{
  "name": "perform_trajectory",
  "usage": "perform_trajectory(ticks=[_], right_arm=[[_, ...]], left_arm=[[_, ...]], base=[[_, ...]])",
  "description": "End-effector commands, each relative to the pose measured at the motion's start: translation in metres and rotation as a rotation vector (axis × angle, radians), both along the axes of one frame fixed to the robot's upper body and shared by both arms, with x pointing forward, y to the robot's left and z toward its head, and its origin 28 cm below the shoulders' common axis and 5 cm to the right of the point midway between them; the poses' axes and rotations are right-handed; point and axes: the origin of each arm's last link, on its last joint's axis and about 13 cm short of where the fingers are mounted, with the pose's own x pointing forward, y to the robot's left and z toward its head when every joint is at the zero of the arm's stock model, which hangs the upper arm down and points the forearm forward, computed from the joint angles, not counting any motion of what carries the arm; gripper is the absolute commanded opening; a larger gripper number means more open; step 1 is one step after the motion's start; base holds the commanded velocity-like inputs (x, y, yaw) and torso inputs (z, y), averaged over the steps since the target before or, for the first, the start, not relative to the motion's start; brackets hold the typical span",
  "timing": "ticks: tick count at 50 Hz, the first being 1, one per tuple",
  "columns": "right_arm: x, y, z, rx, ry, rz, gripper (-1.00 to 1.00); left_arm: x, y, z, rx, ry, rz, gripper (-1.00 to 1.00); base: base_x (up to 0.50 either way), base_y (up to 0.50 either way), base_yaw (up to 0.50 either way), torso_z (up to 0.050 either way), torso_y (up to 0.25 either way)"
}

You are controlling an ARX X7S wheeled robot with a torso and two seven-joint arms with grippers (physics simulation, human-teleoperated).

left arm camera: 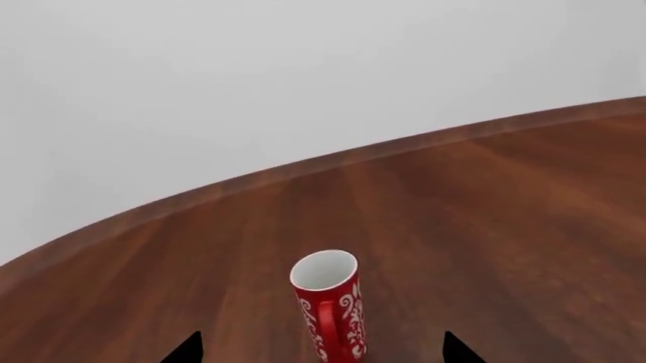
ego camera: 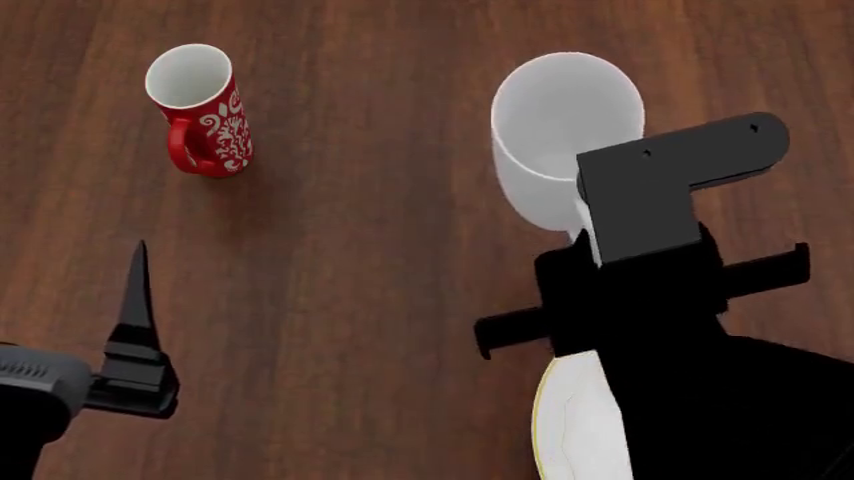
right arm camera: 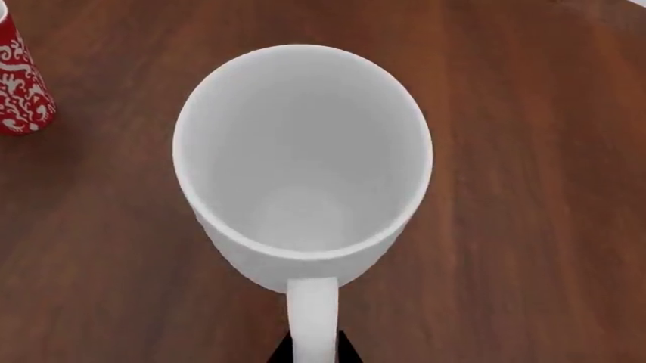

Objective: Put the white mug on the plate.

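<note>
The white mug (right arm camera: pixel 302 159) is upright with its handle (right arm camera: pixel 311 318) pointing back into my right gripper (right arm camera: pixel 313 354), whose jaws are shut on the handle. In the head view the white mug (ego camera: pixel 561 130) sits just beyond the right arm. I cannot tell whether it touches the table. The plate (ego camera: pixel 571 425), white with a gold rim, lies on the table nearer me than the mug and is mostly hidden under the right arm. My left gripper (left arm camera: pixel 323 349) is open and empty, with the red mug well ahead of its fingertips (left arm camera: pixel 187 349).
The red mug with a white floral pattern (ego camera: pixel 200 110) stands upright at the far left of the wooden table (ego camera: pixel 374 250). It also shows in the left wrist view (left arm camera: pixel 331 302) and the right wrist view (right arm camera: pixel 20 83). The table's curved edge (left arm camera: pixel 333 162) lies beyond the red mug.
</note>
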Motion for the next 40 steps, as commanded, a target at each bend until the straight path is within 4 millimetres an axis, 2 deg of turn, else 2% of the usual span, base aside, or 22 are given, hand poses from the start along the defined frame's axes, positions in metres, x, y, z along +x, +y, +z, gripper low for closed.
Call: perform_trajectory(ticks=[1,5,6,10,27,40], right_arm=[[-0.035,-0.013,0.001,-0.046,-0.033,-0.040,-1.00],[-0.041,-0.015,-0.002,-0.051,-0.033,-0.043,-1.00],[-0.043,-0.015,-0.003,-0.050,-0.031,-0.044,-1.00],[-0.050,-0.020,-0.006,-0.045,-0.025,-0.062,-1.00],[-0.078,-0.031,-0.022,-0.033,0.002,-0.105,-1.00],[-0.110,-0.040,-0.031,-0.001,0.003,-0.145,-1.00]], left_arm=[[0.003,-0.004,0.002,0.004,-0.004,-0.023,1.00],[0.004,-0.005,-0.008,0.007,-0.001,-0.027,1.00],[0.004,-0.005,-0.002,0.007,-0.001,-0.027,1.00],[0.004,-0.006,0.001,0.008,0.002,-0.029,1.00],[0.006,-0.008,0.003,0.012,0.002,-0.040,1.00],[0.006,-0.011,0.004,0.015,-0.001,-0.047,1.00]], base=[[0.00,0.00,0.00,0.000,0.000],[0.00,0.00,0.00,0.000,0.000],[0.00,0.00,0.00,0.000,0.000],[0.00,0.00,0.00,0.000,0.000],[0.00,0.00,0.00,0.000,0.000],[0.00,0.00,0.00,0.000,0.000]])
